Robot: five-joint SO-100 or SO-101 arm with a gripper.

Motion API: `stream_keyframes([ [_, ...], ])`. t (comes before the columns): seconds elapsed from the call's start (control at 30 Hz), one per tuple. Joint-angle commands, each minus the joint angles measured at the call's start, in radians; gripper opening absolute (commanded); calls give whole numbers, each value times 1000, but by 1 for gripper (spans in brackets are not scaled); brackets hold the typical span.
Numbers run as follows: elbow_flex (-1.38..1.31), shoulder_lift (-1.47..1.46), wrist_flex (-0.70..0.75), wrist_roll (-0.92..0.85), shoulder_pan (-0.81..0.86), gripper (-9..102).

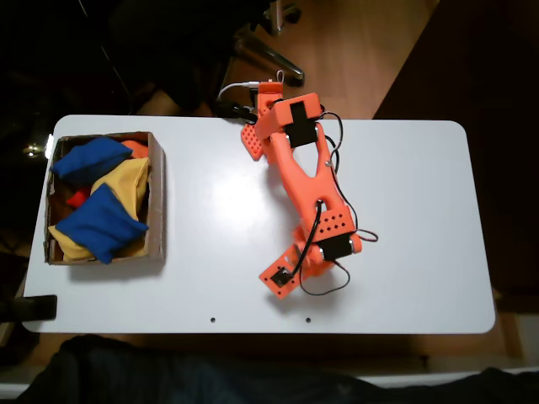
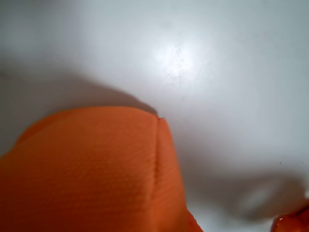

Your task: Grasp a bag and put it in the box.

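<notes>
Worktop (image 1: 404,168): white, rounded corners, you see glare near its middle;
Blue bean bags (image 1: 103,223): two, lying on top of the yellow ones;
Yellow bean bags (image 1: 126,178): partly covered;
Chair base (image 1: 274,46): on wooden floor beyond your worktop's far edge

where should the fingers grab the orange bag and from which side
Judging by the wrist view, the orange bag lies flat on the white table, plump with a seam down its right end. Come straight down from above and pinch across the puffed middle, where the fabric should give.
</notes>
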Motion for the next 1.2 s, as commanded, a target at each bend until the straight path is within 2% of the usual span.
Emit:
stream_keyframes([
  [0.0, 8, 3, 6, -6, 23, 44],
  [0.47, -44, 69, 63, 5, 5, 22],
  [0.83, -295, 124, 236, 35, 0, 20],
  [1.17, -341, 288, 252, 83, -40, 19],
])
